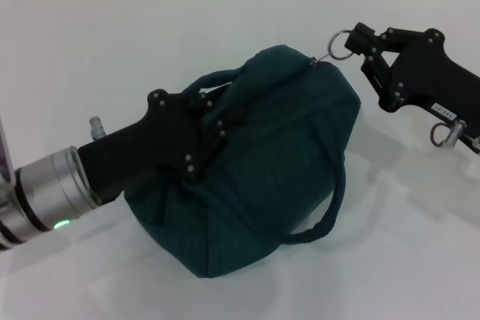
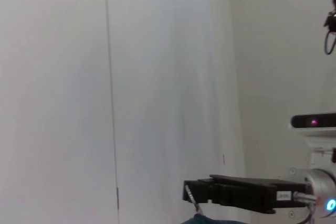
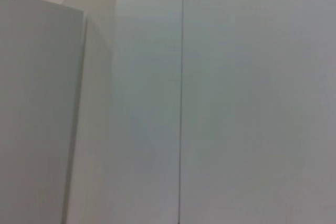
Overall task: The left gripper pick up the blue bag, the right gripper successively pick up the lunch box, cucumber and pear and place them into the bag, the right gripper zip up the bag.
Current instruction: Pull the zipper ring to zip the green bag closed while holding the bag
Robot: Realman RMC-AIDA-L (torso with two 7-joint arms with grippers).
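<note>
The blue bag (image 1: 277,162) sits in the middle of the head view, bulging, tilted, and closed along its top. My left gripper (image 1: 213,130) comes in from the left and is shut on the bag's near handle and top edge. The other handle (image 1: 330,211) hangs loose on the right side. At the bag's far right end, my right gripper (image 1: 361,41) is shut on the silver ring pull (image 1: 339,43) of the zipper, and the pull's link is stretched taut to the bag. The left wrist view shows the right gripper (image 2: 191,191) side-on above a sliver of the bag (image 2: 210,220). Lunch box, cucumber and pear are out of view.
The white table (image 1: 90,43) spreads around the bag, with a wall seam behind it. In the left wrist view the robot's right wrist camera (image 2: 313,121) shows at the right. The right wrist view holds only white wall panels.
</note>
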